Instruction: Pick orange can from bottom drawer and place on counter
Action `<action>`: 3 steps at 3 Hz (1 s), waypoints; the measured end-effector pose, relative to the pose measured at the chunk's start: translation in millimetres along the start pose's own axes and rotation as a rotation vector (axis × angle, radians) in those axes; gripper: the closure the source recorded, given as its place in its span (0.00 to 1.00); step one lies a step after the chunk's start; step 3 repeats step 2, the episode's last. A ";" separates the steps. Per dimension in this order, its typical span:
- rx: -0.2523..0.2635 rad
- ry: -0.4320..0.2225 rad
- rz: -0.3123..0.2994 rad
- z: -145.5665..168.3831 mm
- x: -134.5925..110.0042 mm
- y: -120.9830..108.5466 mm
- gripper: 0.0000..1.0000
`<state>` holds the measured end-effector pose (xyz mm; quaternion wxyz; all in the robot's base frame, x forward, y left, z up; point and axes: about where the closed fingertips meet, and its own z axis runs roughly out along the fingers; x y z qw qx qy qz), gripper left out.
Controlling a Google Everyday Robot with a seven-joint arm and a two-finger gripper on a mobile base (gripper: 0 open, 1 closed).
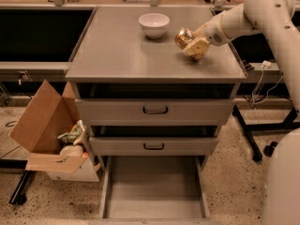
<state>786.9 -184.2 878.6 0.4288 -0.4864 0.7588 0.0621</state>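
The orange can [183, 37] is a shiny bronze can, tilted, being let go on the right side of the counter [117, 50]. My gripper [191, 43] is opening at the can, its tan fingers [198, 48] letting go of it, reaching in from the right on the white arm [253, 13]. The bottom drawer [154, 191] stands pulled open below, its grey floor bare.
A white bowl [153, 24] stands on the counter left of the can. Two upper drawers [154, 110] with black handles are partly open. An open cardboard box [49, 135] with rubbish sits on the floor at the left. Black chair legs [255, 139] stand at the right.
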 end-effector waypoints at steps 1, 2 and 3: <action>0.003 -0.008 0.001 0.4 -1.3 -5.5 0.00; 0.028 -0.034 -0.017 -9.4 -3.8 -9.0 0.00; 0.028 -0.034 -0.017 -9.4 -3.8 -9.0 0.00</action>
